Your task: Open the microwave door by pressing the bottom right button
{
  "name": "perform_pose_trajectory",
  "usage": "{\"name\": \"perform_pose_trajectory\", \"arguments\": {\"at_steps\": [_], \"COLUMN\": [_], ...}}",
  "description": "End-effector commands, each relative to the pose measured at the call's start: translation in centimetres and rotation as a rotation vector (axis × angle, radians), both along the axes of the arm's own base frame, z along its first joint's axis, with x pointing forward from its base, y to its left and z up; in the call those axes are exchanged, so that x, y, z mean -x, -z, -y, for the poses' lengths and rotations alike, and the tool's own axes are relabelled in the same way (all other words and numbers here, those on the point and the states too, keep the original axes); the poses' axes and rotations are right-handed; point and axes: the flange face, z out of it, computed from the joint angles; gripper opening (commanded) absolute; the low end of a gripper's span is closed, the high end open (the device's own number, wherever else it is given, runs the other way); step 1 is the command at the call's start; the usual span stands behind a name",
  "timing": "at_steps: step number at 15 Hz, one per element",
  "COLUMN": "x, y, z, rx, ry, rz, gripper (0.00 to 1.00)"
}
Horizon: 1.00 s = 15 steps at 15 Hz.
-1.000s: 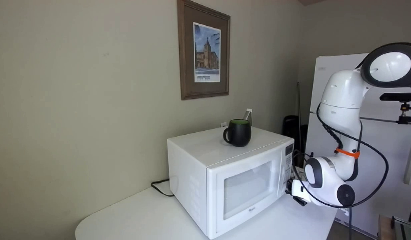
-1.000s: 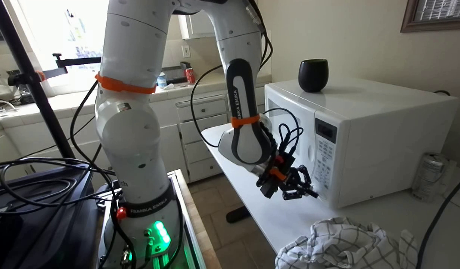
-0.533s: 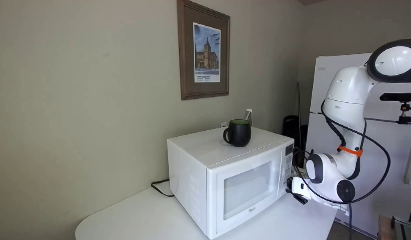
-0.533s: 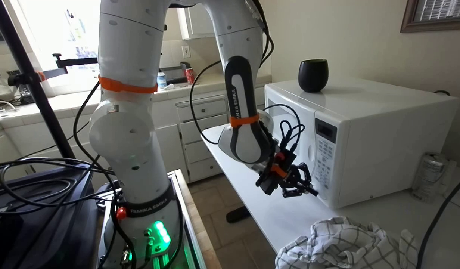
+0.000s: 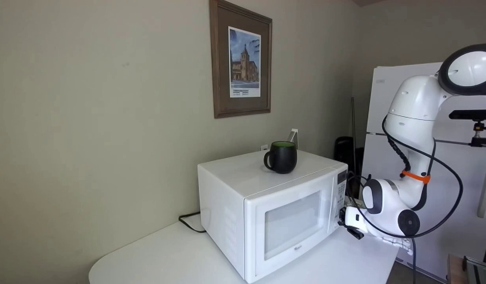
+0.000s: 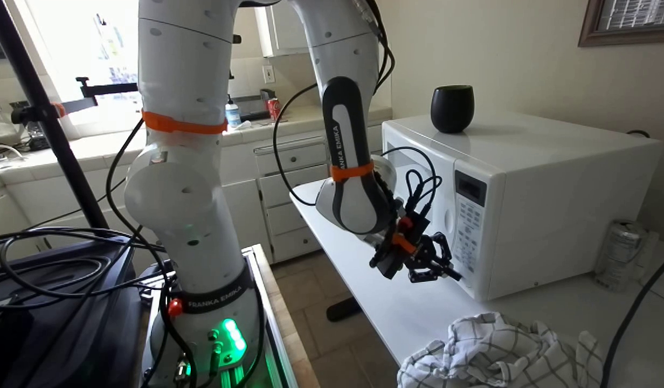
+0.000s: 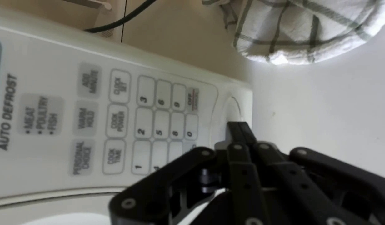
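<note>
In an exterior view, the microwave (image 5: pixel 223 221) is standing on the tabletop (image 5: pixel 160 260), which the bottom edge is cutting off; its long axis is running from lower centre up to the right, its front is facing lower right, and the microwave door (image 5: pixel 260 236) is lying flush. A black mug (image 5: pixel 284 159) is sitting upright on top. The arm (image 5: pixel 408 100) is running out of frame at upper right and covering part of the refrigerator (image 5: pixel 471 181); its dark end, beside the control strip (image 5: pixel 340 193), is hard to make out. In an exterior view, the front is facing left, the long axis is receding leftward from the strip end, and the arm is hiding much of the door; the fingers (image 6: pixel 451 273) are hanging at the strip's lower end, and a checked cloth (image 6: pixel 499 345) is spilling off the bottom edge. In the wrist view, the fingers are meeting side by side, gripping nothing. Their tips are overlapping the rounded button (image 7: pixel 232 109) and hiding part of it; can't tell contact from a slight gap. The strip is lying lengthwise, slanting down rightward, lettering turned sideways; linkage (image 7: pixel 155 184) is covering part of the 4 key (image 7: pixel 159 153).
</note>
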Motion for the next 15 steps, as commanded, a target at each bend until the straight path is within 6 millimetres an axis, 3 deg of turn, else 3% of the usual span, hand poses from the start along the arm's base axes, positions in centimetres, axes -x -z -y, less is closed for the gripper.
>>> {"name": "perform_pose_trajectory", "arguments": {"at_steps": [1, 15], "x": [-0.9, -1.7], "y": [0.4, 3.0], "z": [-0.2, -1.6], "rx": [-0.005, -0.072], "ry": [-0.010, 0.052], "rz": [0.009, 0.181], "gripper": [0.00, 0.00]}}
